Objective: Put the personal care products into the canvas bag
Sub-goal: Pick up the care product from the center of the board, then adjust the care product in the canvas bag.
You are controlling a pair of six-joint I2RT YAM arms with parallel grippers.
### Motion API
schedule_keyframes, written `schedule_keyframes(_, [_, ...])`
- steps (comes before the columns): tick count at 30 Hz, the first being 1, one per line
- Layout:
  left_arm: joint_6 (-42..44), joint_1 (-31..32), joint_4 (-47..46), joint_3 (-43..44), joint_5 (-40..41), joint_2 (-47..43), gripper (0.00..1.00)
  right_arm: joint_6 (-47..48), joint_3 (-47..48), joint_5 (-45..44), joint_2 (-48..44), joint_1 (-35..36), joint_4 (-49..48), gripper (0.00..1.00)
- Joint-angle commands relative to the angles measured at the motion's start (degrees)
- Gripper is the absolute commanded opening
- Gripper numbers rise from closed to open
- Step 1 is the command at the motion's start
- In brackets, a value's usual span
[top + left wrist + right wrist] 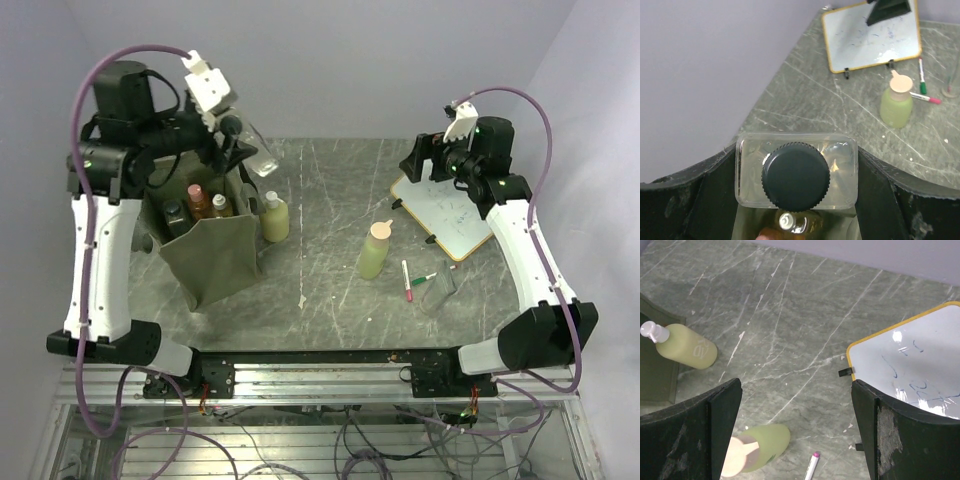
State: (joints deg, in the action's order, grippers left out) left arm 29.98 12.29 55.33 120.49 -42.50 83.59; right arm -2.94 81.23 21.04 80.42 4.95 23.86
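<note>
Clear square plastic bottle with black cap [796, 172] is held by the left hand [797, 200] above the olive-green canvas bag [215, 255].
Release into the bag is called for next; the right hand [796, 435], wide and empty, is poised near the whiteboard, well away from the bag.

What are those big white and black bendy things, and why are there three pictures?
They are two robot arms bolted to the near edge of a grey stone-look table. Each ends in a two-finger gripper. One picture looks down from above; the other two come from small cameras on each wrist.

The left gripper holds a clear square bottle with a black ribbed cap above the olive-green canvas bag, which already has a few bottles inside. The right gripper is open and empty, above the table.

Still out on the table: a pale green bottle with a white pump beside the bag, a pale green bottle with a beige cap, two marker pens, and a white wood-framed whiteboard.
</note>
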Motion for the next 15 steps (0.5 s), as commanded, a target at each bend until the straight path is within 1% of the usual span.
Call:
schedule_keyframes(1, [-3.9, -7.0, -11.7, 2.9, -6.6, -5.8, 0.07, 0.6, 1.1, -0.5, 0.8, 0.8, -0.9, 0.91])
schedule_keyframes(7, [-4.2, -15.2, -9.9, -2.3, -6.5, -10.5, 0.07, 0.9, 1.8, -0.4, 1.9, 1.8, -0.9, 0.91])
schedule_keyframes(11, [-5.9, -20.6, -9.5, -7.4, -8.9, -13.3, 0.07, 0.9, 3.1, 0.2, 2.4, 3.0, -1.0, 0.91])
schedule_keyframes(13, [-6.2, -22.1, -9.2, -10.1, -9.5, -14.3, 0.07, 1.3, 4.2, 0.7, 2.6, 4.1, -0.8, 0.91])
schedule_keyframes(15, [-3.6, -22.7, -6.8, -11.8, -8.7, -15.0, 0.07, 1.8, 5.0, 1.1, 2.9, 5.3, -0.7, 0.91])
